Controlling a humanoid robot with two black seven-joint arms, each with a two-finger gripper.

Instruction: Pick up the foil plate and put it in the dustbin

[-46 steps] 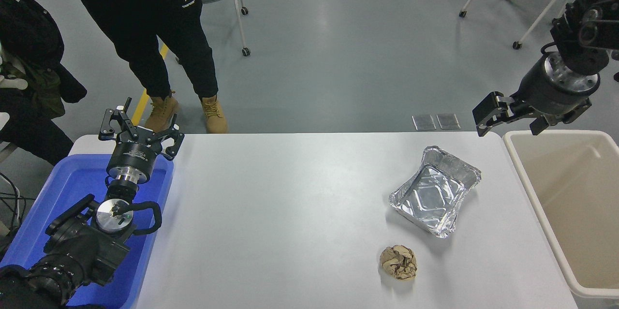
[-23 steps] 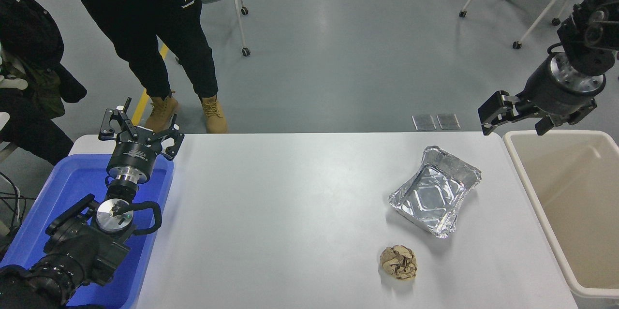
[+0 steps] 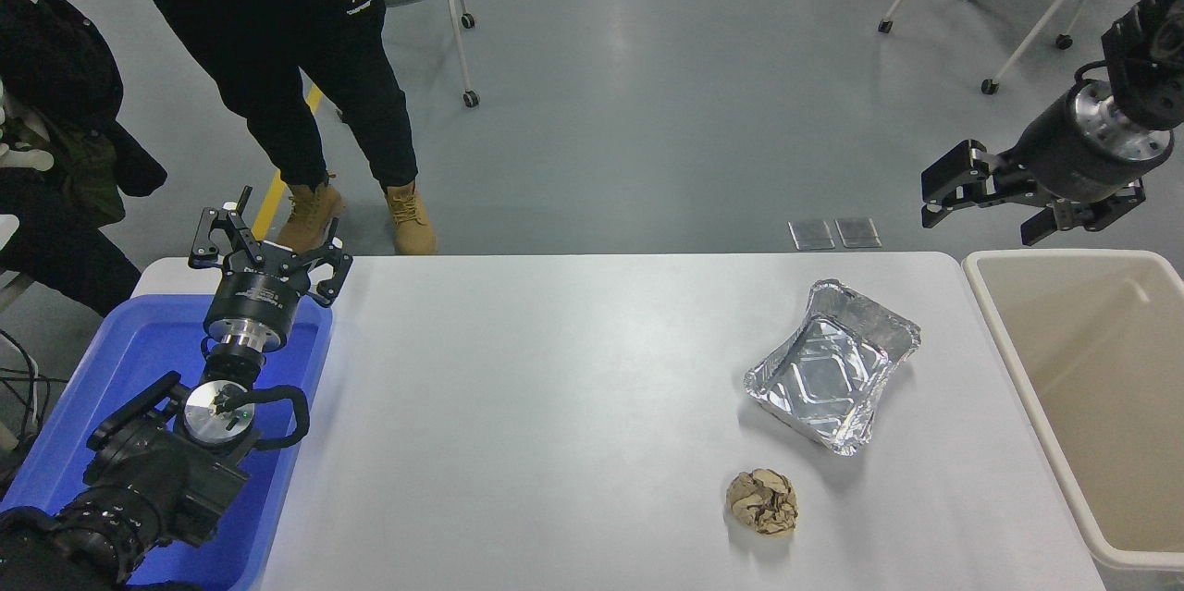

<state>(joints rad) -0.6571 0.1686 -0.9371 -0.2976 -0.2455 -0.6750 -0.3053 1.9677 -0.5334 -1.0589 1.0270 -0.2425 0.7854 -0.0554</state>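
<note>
Right claw released, raised beyond the counter's far right corner; foil plate lies below-left, long axis diagonal, nearer this arm.

White table — foil plate, crumpled paper ball, blue tray

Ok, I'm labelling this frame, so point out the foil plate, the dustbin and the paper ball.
foil plate (image 3: 826, 372): head view, ribbed bottom.
dustbin (image 3: 1027, 378): head view, left rim.
paper ball (image 3: 761, 501): head view, crumpled middle.
</note>
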